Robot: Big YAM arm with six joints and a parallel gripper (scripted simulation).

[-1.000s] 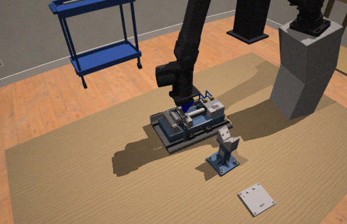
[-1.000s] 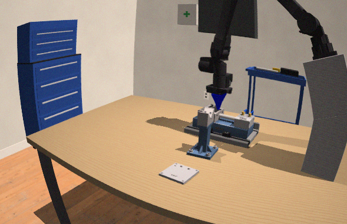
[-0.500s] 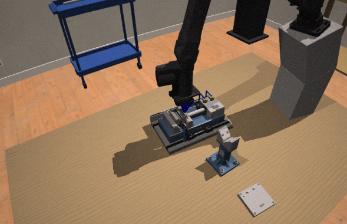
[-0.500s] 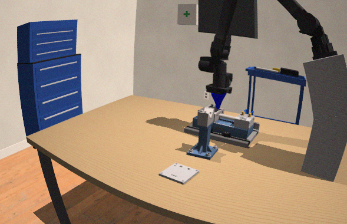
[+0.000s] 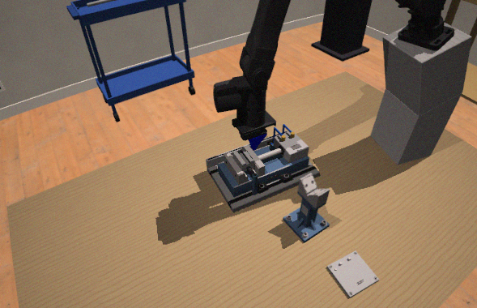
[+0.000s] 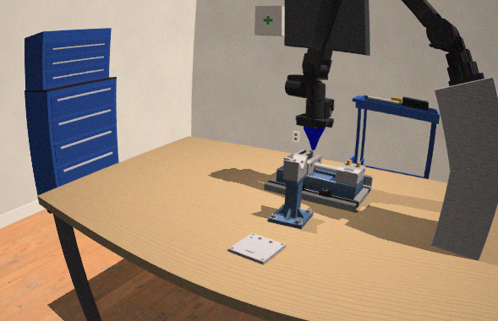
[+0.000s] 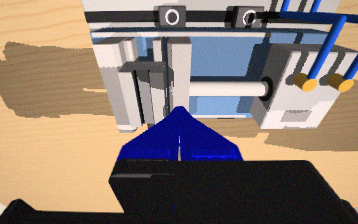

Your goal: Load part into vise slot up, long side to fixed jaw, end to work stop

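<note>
"Wrist view: where's the part [image 7: 157, 97]?"

"Seemingly between the vise [image 5: 271, 173] [image 6: 321, 182] [image 7: 220, 50] jaws, ten o'clock from the gripper [image 5: 256, 147] [image 6: 314, 148] [image 7: 179, 112], closed on nothing."

"Beyond?"

"Wooden table [image 5: 113, 243] [image 6: 161, 203]; top view, blue cart [image 5: 146, 79] [image 6: 397, 111] toward eleven."

Top: you're looking steeply down on the vise [image 5: 271, 170] [image 6: 325, 182] [image 7: 225, 55].
Exterior: you're farther back, across the table [image 5: 125, 251] [image 6: 161, 203].
Wrist: you're close in; all three share the vise.

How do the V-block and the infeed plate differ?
The V-block stands up high on a blue post, while the infeed plate lies low and flat on the table. The V-block has two sloping faces that meet in a notch; the plate's top is level, with small pegs along one side. Both are light grey, and neither holds the part.
</note>
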